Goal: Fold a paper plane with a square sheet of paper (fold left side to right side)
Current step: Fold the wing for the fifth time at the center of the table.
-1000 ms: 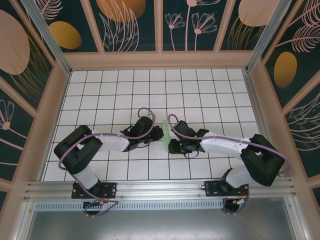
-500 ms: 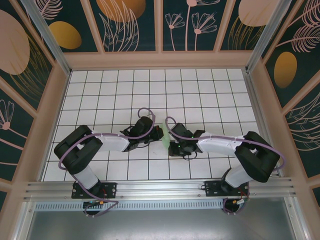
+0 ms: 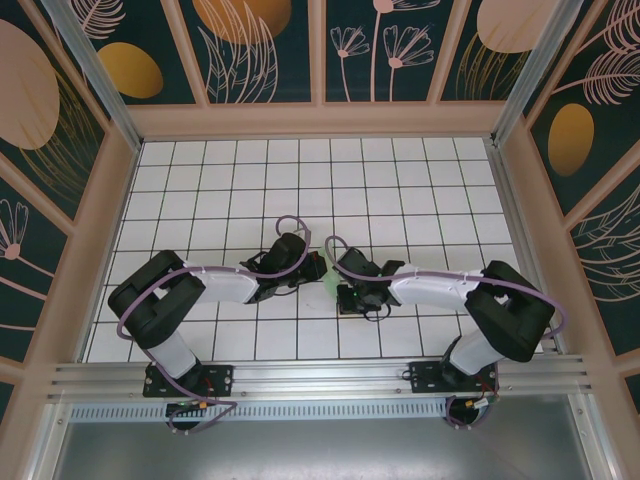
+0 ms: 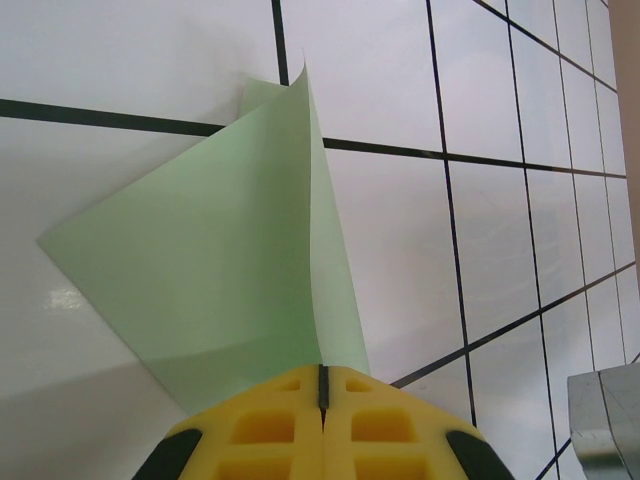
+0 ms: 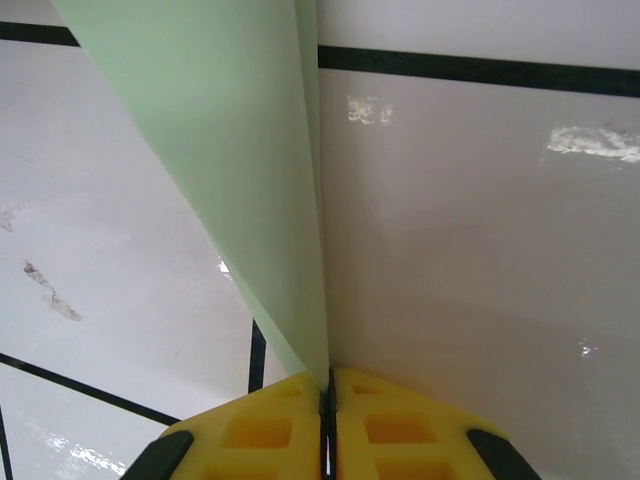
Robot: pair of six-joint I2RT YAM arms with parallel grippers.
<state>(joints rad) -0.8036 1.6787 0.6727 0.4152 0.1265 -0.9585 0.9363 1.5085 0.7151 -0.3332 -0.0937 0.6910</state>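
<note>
On my left wrist feed the left claw (image 4: 322, 385) sits at the bottom edge, its two yellow fingers (image 4: 262, 428) pressed together with only a thin dark seam between them. The pale green sheet of paper (image 4: 230, 250) is pinched in that seam and fans away over the white tiled bench (image 4: 500, 100). It is doubled over, and its tip lies just past a black grid line. A grey metal corner (image 4: 608, 420) shows at lower right.

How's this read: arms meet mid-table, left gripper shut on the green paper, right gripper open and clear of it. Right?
Not quite. The right gripper is still closing on the green paper: the right wrist view shows its fingers nearly closed with it between. Rest holds, left gripper included.
</note>
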